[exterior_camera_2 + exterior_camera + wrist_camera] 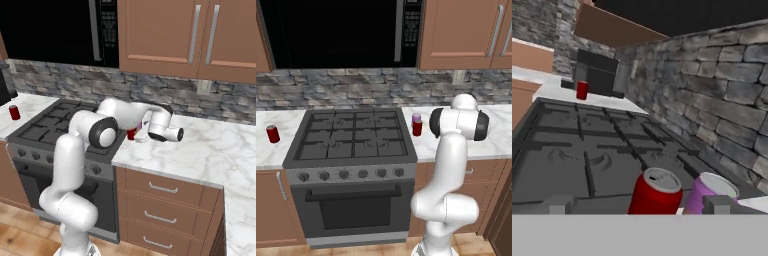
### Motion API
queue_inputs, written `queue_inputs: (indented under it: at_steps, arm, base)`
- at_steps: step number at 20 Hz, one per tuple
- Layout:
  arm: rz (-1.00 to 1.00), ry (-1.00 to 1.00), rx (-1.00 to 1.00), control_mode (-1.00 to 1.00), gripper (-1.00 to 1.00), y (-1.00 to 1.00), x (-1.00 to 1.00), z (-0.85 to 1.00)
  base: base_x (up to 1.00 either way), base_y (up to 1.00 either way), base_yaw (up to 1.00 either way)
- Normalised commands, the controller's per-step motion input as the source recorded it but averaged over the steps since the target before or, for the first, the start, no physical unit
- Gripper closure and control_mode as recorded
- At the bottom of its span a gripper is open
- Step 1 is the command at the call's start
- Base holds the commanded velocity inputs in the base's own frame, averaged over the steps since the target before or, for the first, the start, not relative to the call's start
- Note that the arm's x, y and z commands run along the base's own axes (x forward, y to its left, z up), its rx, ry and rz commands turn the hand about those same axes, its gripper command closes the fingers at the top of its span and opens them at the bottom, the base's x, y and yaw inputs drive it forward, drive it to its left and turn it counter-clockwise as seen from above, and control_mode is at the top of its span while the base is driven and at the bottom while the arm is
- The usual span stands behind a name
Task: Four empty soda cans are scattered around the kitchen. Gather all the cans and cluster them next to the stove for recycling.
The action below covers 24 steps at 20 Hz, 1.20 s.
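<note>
Hand view: claw spread wide, nothing gripped, just beside red can & purple can; either could be toppled if nudged on withdrawal.

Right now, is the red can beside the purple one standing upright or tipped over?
Upright. In the hand view the red can shows its silvery top facing up, standing next to the purple can by the stove.

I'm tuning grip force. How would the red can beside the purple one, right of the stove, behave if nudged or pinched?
The red can looks tall and narrow, so a high nudge could tip it, then it might roll. It stands near the purple can, which it may knock. Probably light, thin-walled.
</note>
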Motion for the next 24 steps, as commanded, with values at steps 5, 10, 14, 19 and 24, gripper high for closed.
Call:
queue_inputs:
  at_steps: [5,10,14,19,24]
  arm:
    - [-0.17,0.06,0.11,-1.0,-1.0,0.0,-0.5,0.14]
    - [-0.13,0.14,0.05,-1.0,-1.0,0.0,-0.34,0.08]
    - [-0.1,0.25,0.0,-1.0,-1.0,0.0,-0.25,0.03]
    - [-0.07,0.32,0.0,-1.0,-1.0,0.0,-0.22,0.11]
    - [-0.09,0.29,0.01,-1.0,-1.0,0.01,-0.46,0.19]
  base:
    - [0.0,0.0,0.0]
    - [0.0,0.0,0.0]
    - [0.0,0.0,0.0]
    - [0.0,0.0,0.0]
    - [0.0,0.0,0.0]
